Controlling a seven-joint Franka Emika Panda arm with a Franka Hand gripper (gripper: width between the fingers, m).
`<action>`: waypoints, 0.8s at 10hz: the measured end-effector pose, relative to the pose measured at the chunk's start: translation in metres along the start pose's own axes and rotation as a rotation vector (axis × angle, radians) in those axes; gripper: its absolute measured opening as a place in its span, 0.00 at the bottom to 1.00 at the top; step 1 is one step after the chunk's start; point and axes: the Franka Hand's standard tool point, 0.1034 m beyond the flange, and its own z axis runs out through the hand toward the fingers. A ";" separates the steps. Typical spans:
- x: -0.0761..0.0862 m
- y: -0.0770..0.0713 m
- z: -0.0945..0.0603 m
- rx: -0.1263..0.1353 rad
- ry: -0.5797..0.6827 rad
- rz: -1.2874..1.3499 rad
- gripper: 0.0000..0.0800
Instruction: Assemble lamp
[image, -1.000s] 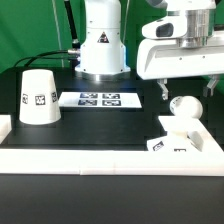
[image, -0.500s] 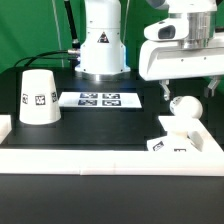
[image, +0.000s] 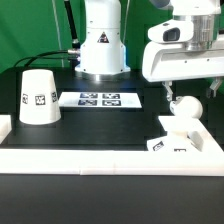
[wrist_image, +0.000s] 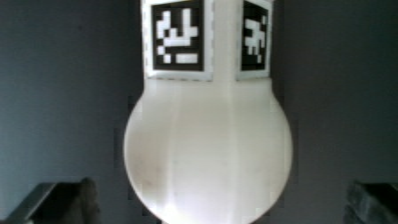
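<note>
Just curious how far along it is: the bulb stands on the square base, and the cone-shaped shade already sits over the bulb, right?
Not quite. The shade is not over the bulb; it stands by itself on the table at the exterior view's left, well apart. The bulb doesn't stand on the square base either but lies on its side, as the wrist view shows.

Black table (image: 100, 130): shade (image: 37, 97), marker board (image: 100, 99), base (image: 196, 142).
</note>
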 end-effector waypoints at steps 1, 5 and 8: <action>-0.004 0.002 0.000 -0.009 -0.067 0.000 0.87; 0.001 0.003 -0.003 -0.027 -0.340 -0.017 0.87; 0.002 0.005 0.000 -0.033 -0.536 -0.024 0.87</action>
